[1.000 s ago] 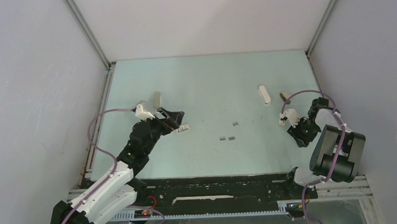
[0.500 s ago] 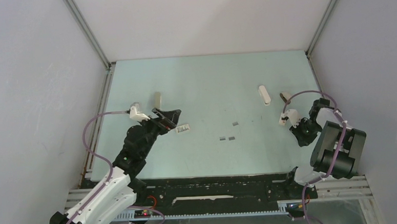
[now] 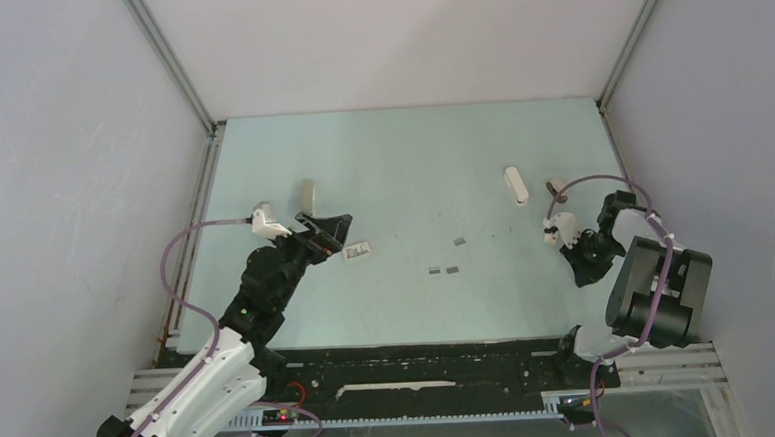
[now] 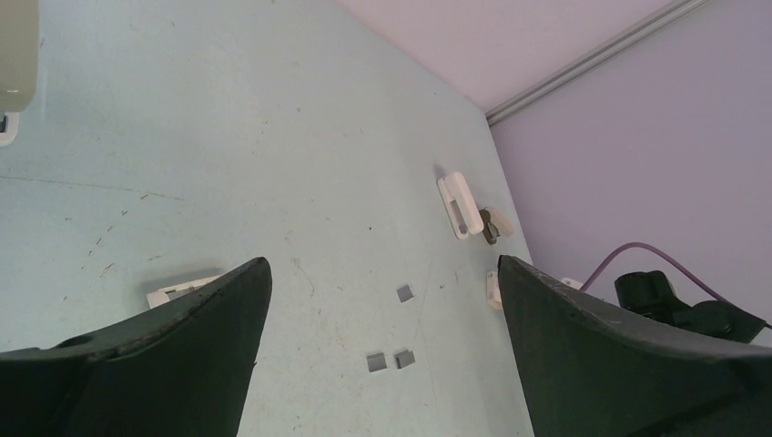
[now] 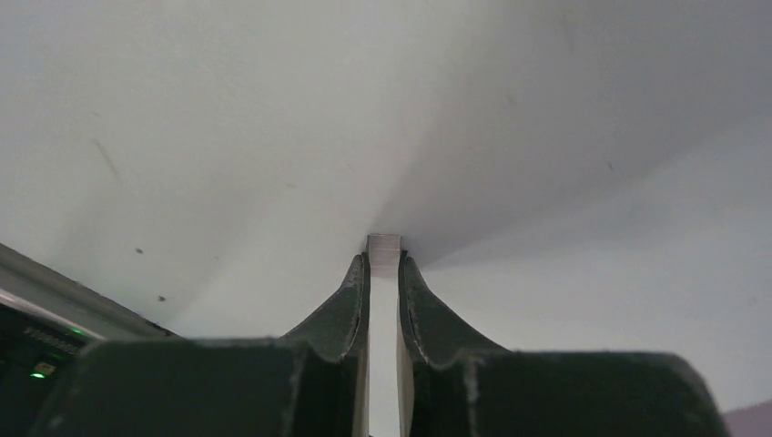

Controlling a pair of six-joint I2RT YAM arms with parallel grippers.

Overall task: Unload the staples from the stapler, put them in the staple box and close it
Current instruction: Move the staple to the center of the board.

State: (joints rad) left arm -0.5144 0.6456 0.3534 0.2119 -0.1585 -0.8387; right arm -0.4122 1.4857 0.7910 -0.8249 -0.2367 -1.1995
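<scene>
Three small dark grey staples pieces [image 3: 451, 270] lie on the pale green table, mid-right; they also show in the left wrist view [image 4: 376, 361]. The white stapler [image 3: 515, 185] lies at the far right, with a small dark part beside it [image 4: 489, 226]. My left gripper [image 3: 326, 230] is open and empty, just left of a small white box [image 3: 358, 250], its jaws wide apart [image 4: 380, 273]. My right gripper [image 3: 580, 268] is down at the table by the right wall, shut on a thin light grey metal strip [image 5: 383, 246] that looks like staples.
A beige oblong piece [image 3: 307, 195] lies behind the left gripper. A small white piece [image 3: 557, 186] lies right of the stapler, and another [image 4: 494, 288] near the right arm. Metal rails run along the table's left and right edges.
The left arm has risen slightly. The right gripper has shifted a little and closed.
</scene>
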